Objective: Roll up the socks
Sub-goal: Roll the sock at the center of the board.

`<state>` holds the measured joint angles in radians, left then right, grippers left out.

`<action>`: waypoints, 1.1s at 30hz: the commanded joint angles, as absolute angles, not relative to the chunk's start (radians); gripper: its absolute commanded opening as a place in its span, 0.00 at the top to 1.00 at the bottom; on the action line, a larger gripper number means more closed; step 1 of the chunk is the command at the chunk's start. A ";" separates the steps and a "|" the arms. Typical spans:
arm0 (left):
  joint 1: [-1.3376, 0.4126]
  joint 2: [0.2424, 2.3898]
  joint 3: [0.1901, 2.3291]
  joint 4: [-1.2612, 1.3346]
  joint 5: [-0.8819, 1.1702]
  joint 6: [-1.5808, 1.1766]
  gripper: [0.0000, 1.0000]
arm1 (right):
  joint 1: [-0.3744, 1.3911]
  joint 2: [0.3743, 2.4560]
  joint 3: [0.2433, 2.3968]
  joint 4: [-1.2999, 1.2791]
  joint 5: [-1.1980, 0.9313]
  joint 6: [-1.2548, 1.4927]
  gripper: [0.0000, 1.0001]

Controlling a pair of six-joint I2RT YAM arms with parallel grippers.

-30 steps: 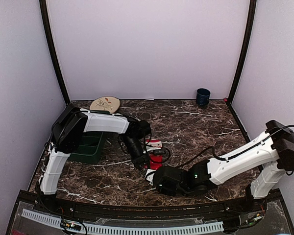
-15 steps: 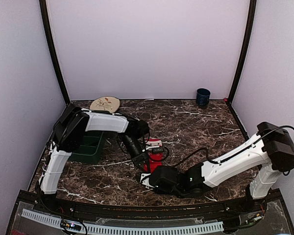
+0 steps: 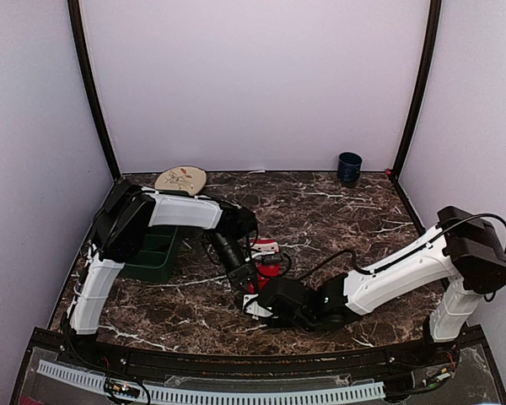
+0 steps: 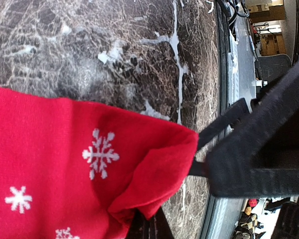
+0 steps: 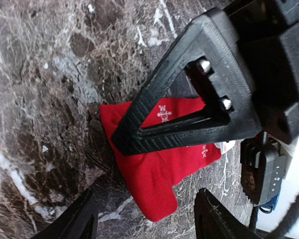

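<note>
The left fingers [image 5: 154, 92] are closed and pinch a fold at the edge of the red sock [image 4: 65, 164], whose cloth bunches up where they hold it. The rest of the sock, red with white snowflakes, lies spread on the dark marbled table [image 3: 337, 219], a little in front of its middle, and a strip of white trim shows at one end. The right fingers [image 5: 82, 221] are spread wide apart with nothing between them, low over the table just beside the sock's rounded end and close to the left fingers. Both arms reach inward to meet over the sock. Further out, a green bin [image 3: 156, 253] sits at the left side, a round tan board [image 3: 181, 179] at the back left, and a dark blue cup [image 3: 349, 167] at the back right.
</note>
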<state>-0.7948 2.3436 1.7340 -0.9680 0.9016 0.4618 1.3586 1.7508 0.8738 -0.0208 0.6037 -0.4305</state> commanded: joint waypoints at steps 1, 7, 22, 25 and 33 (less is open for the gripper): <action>-0.799 2.358 1.756 -0.998 0.923 0.460 1.00 | 1.324 1.764 0.915 -0.048 0.532 -0.447 0.35; -0.802 2.368 1.770 -1.002 0.926 0.460 1.00 | 1.304 1.793 0.945 -0.057 0.518 -0.456 0.33; -0.802 2.362 1.767 -1.005 0.917 0.467 1.00 | 1.259 1.826 0.961 -0.132 0.442 -0.422 0.42; -0.802 2.360 1.768 -1.003 0.913 0.468 1.00 | 1.245 1.829 0.972 -0.148 0.426 -0.416 0.46; -0.800 2.353 1.767 -1.002 0.901 0.468 1.00 | 1.234 1.844 0.985 -0.204 0.359 -0.383 0.63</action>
